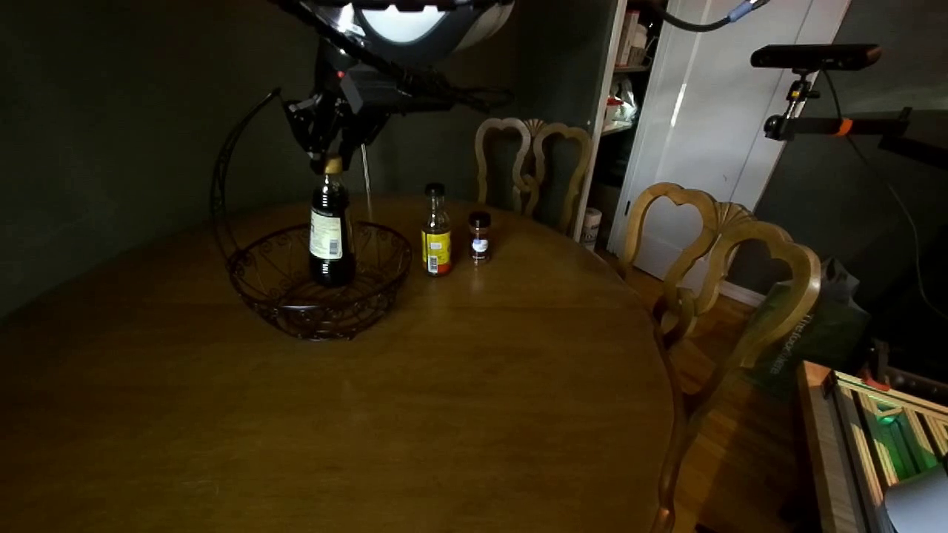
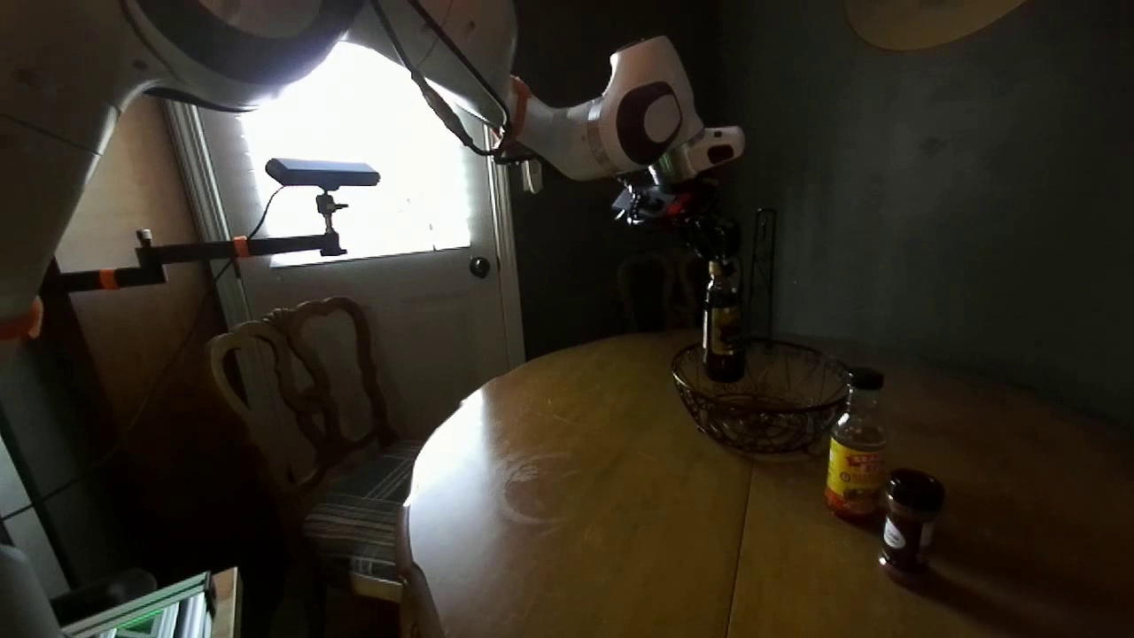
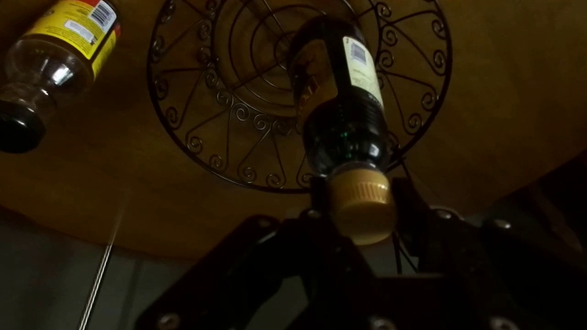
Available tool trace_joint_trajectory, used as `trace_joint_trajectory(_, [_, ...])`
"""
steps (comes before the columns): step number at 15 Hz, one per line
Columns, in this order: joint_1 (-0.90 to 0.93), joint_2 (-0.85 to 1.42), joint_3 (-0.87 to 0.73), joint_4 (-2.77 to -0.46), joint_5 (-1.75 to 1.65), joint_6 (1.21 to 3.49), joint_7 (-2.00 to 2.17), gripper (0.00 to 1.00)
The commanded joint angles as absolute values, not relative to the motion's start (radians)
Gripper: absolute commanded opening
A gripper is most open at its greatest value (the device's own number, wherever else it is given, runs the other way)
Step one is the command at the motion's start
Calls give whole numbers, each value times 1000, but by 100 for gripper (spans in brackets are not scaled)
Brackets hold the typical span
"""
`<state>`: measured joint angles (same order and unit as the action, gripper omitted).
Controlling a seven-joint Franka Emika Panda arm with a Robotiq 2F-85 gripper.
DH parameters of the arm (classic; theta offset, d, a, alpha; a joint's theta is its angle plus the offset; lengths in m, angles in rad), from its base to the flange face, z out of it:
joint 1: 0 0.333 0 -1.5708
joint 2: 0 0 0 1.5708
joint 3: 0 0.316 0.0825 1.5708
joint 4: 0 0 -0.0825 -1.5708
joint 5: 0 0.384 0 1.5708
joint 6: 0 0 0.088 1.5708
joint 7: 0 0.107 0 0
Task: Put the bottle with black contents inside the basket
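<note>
The bottle with black contents (image 1: 326, 237) has dark glass, a tan cap and a pale label. It hangs nearly upright within the basket's rim in both exterior views (image 2: 724, 332). The basket (image 1: 300, 306) is a round dark wire bowl with a tall arched handle (image 1: 218, 174); it also shows in an exterior view (image 2: 775, 406). My gripper (image 3: 362, 197) is shut on the bottle's cap, one finger on each side. In the wrist view the bottle (image 3: 341, 101) lies over the basket's bowl (image 3: 257, 187). Its base looks above the basket floor; contact is unclear.
A yellow-labelled bottle with a black cap (image 1: 436, 248) and a tiny dark bottle (image 1: 479, 240) stand on the table (image 1: 444, 407) beside the basket. The basket's handle (image 2: 764, 275) rises close to the gripper. Chairs (image 1: 533, 170) stand round the table edge.
</note>
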<state>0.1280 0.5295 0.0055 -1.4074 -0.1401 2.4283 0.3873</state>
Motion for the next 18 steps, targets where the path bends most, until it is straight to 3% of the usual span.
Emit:
trace_joint_trajectory(1, [140,602,-12,-1328,-116,2442,369,13])
trace_joint_trajectory(16, [128,715,-2,-1281,-75,2410,289,13])
trace_joint_trajectory(17, [127,719,-1,-1270,-73,2407,281,63])
trace_joint_trajectory(18, [128,721,-2,-1264,-72,2408,278,64])
